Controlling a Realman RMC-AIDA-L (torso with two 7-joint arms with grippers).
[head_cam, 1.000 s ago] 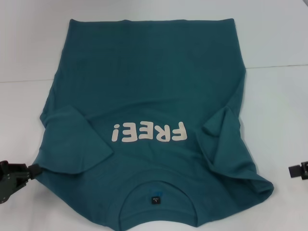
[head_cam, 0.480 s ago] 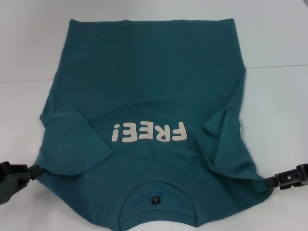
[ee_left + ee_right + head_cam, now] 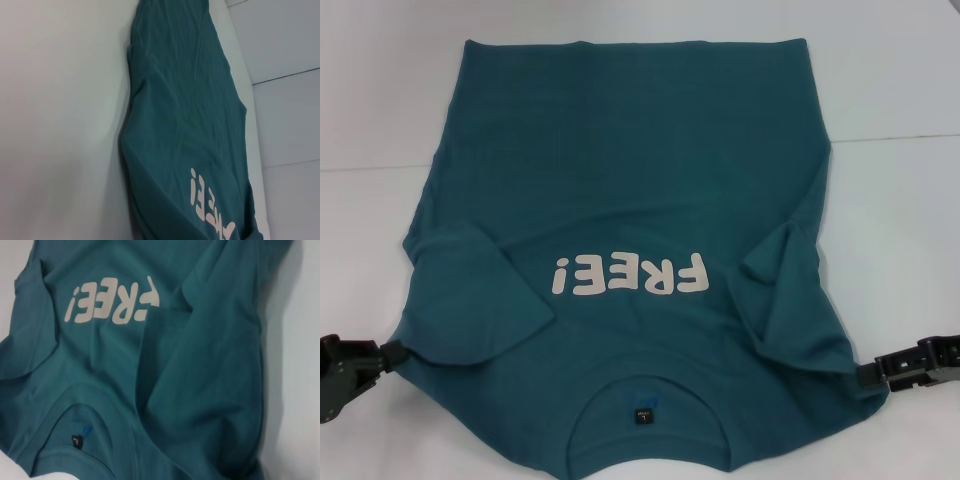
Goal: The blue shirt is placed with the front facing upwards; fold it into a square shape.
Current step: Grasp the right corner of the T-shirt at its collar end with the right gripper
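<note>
The blue shirt lies flat on the white table, front up, with its neck and small dark label nearest me and the white "FREE!" print in the middle. Both sleeves are folded in onto the body, the left sleeve and the right sleeve. My left gripper touches the shirt's left shoulder edge. My right gripper touches the right shoulder corner. The shirt also shows in the left wrist view and in the right wrist view; neither shows any fingers.
The white table surrounds the shirt, with a thin seam line running across it at the far side. Bare table lies to the left and right of the shirt.
My right gripper has moved in from the right edge of the view to the shirt's right shoulder corner. My left gripper has stayed at the left shoulder edge.
</note>
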